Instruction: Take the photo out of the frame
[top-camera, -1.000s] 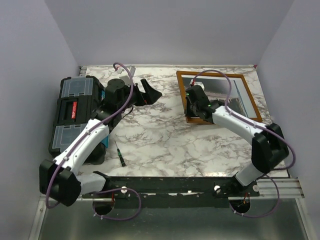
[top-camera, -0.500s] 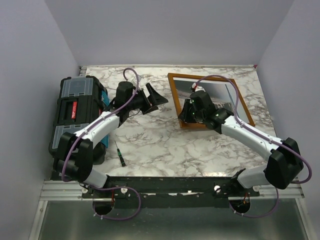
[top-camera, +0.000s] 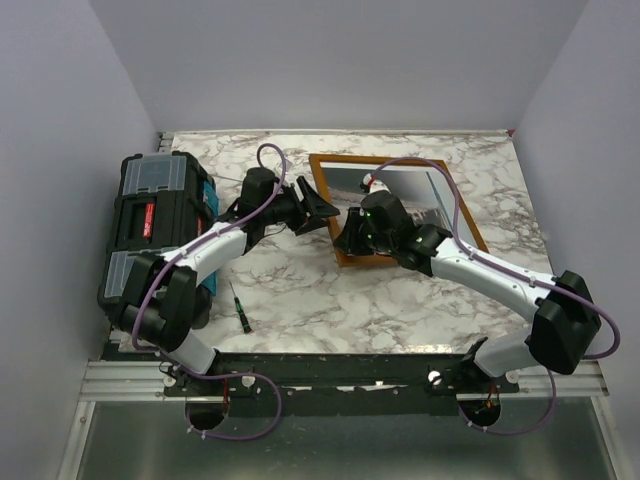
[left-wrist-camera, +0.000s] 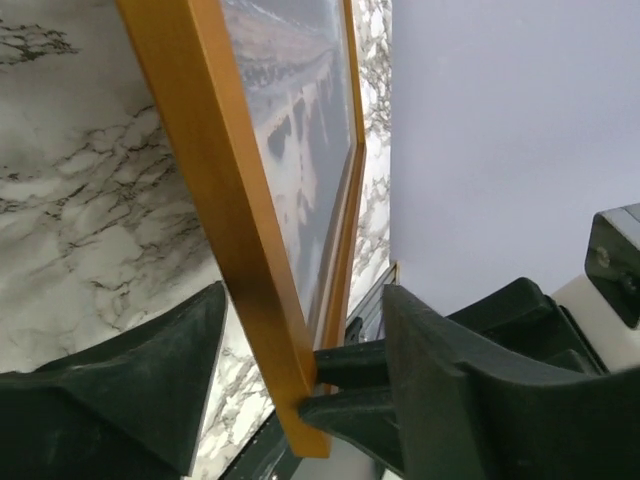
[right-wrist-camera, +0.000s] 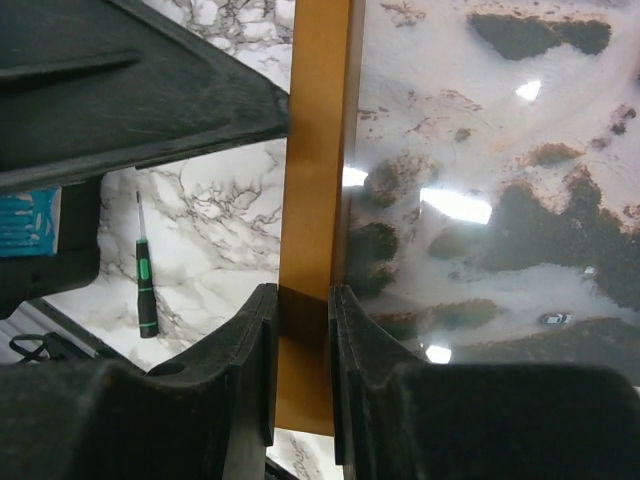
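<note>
From above, the frame (top-camera: 365, 157) is held tilted above the marble table (top-camera: 300, 290), with the right gripper (top-camera: 347, 240) pinching its near-left corner and the left gripper (top-camera: 322, 205) reaching its left rail. At the left wrist, the left gripper (left-wrist-camera: 300, 300) is straddling the frame (left-wrist-camera: 200, 150) with jaws wide, clamping nothing. At the right wrist, the right gripper (right-wrist-camera: 303, 320) is squeezing the frame (right-wrist-camera: 315, 150) with the photo (right-wrist-camera: 480, 200) lying inside, so bracing seems under way and the left needs a firm grip next.

Orange-brown frame (right-wrist-camera: 312, 150); grey-white photo (right-wrist-camera: 500, 150) with dark trees; white, grey-veined marble table (top-camera: 330, 290); black toolbox (top-camera: 150, 215).
</note>
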